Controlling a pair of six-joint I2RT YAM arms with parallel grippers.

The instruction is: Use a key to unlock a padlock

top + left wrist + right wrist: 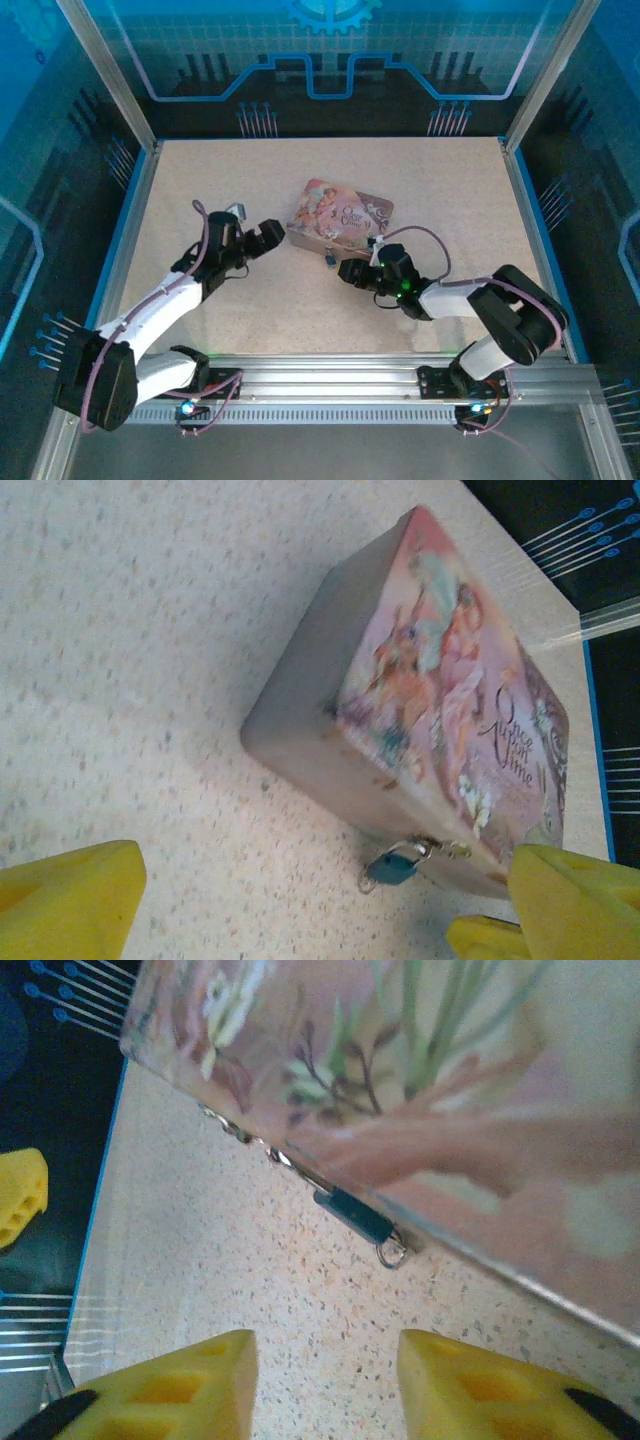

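My left gripper (pixel 300 905) and right gripper (pixel 328 1385) are spread, empty; padlock (pixel 352 1215) hangs on tin (pixel 450 1090)

Tin (pixel 340 215): mid-table (pixel 250 310) | padlock (pixel 329 259): at tin's near edge | left gripper (pixel 272 233): just left of tin | right gripper (pixel 350 272): near padlock, apart.
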